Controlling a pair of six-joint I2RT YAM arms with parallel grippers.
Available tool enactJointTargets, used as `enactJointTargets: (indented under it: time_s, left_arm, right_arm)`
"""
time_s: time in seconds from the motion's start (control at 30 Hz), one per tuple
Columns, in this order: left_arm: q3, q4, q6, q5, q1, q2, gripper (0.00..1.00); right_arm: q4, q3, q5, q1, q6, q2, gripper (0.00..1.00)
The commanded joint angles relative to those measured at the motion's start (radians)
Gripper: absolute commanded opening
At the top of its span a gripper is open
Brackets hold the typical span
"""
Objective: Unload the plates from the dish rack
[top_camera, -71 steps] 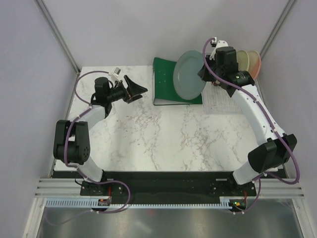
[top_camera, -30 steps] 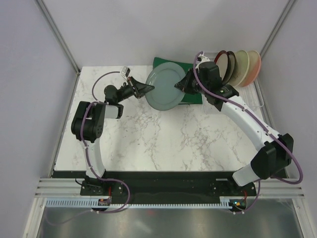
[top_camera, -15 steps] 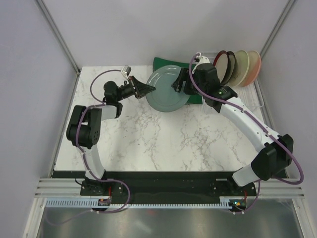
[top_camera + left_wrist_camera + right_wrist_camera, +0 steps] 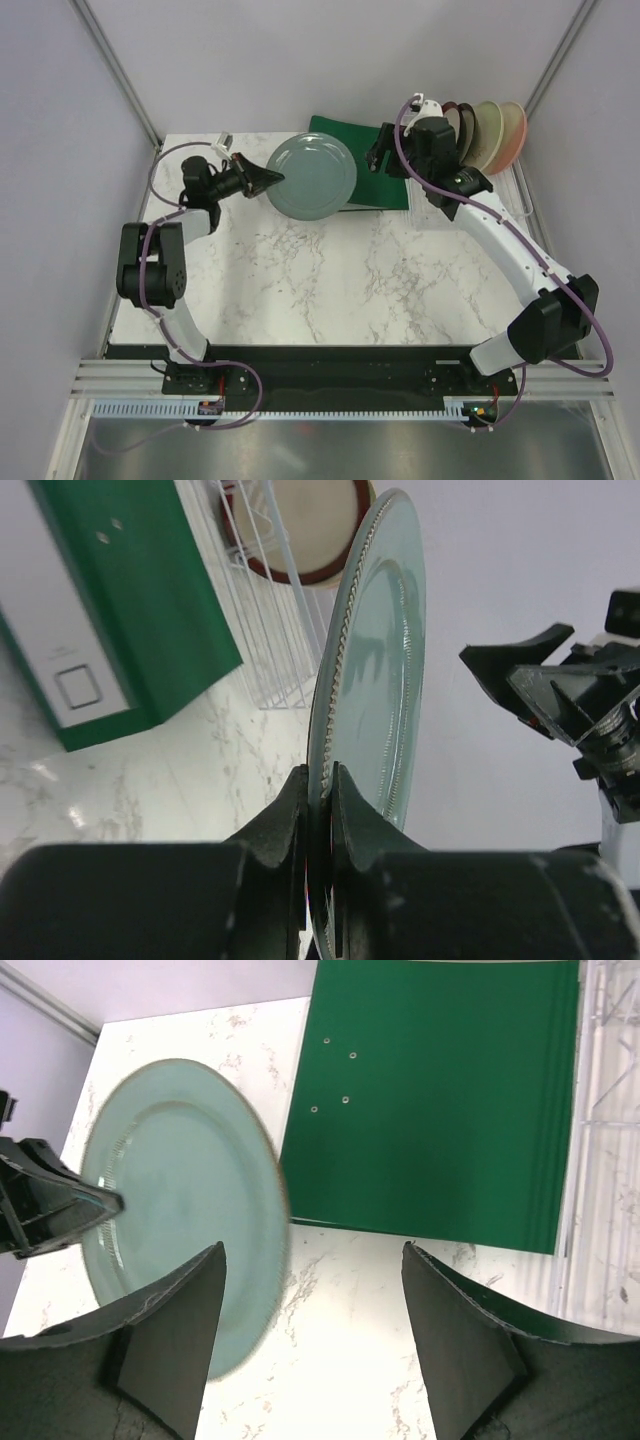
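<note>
The slate grey plate hangs above the table's back middle, partly over the green binder. My left gripper is shut on its left rim; in the left wrist view the plate's edge sits pinched between the jaws of the left gripper. My right gripper stands open and empty just right of the plate, apart from it, over the binder. Four more plates stand on edge in the dish rack at the back right.
The green binder lies flat between the held plate and the rack. A dark-red-rimmed plate shows behind the rack's ribs. Grey walls close in the back and sides. The marble table stretches forward to the arm bases.
The right gripper has opened, let go of the grey plate and drawn back toward the rack. The left gripper, shut on the plate's rim, has carried it leftward.
</note>
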State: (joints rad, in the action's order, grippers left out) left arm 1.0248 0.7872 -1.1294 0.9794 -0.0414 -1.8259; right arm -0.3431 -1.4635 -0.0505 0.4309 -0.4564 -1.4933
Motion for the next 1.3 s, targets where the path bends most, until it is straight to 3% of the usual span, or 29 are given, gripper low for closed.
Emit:
enactJointTargets:
  time_s: [0.0,0.17,0.33,0.57,0.73,0.93,1.27]
  left_arm:
    - [0.018,0.023,0.014,0.019,0.112,0.065,0.02]
    - [0.076,-0.115,0.091,0.039,0.235,0.014,0.02]
    - [0.136,-0.167,0.151,0.03,0.302,-0.102,0.02]
    - [0.274,-0.163,0.123,-0.027,0.305,-0.272,0.02]
    - [0.368,-0.325,0.201,-0.097,0.307,-0.326,0.02]
    - [0.393,-0.466,0.304,-0.186,0.305,-0.354,0.02]
    - [0.434,-0.626,0.434,-0.28,0.307,-0.41,0.02]
  right_arm:
    - [0.007,-0.049,-0.025,-0.029,0.041,0.008,0.78]
    - [-0.028,-0.047,-0.089,-0.125,0.071,0.039,0.8]
    - [-0.053,-0.069,-0.035,-0.242,0.099,0.022,0.77]
    - [-0.059,-0.11,-0.022,-0.279,0.113,-0.016,0.77]
    - [-0.074,-0.153,-0.077,-0.311,0.148,-0.042,0.79]
    - [-0.114,-0.295,-0.175,-0.351,0.191,-0.189,0.75]
    - [-0.142,-0.474,-0.144,-0.379,0.202,-0.412,0.76]
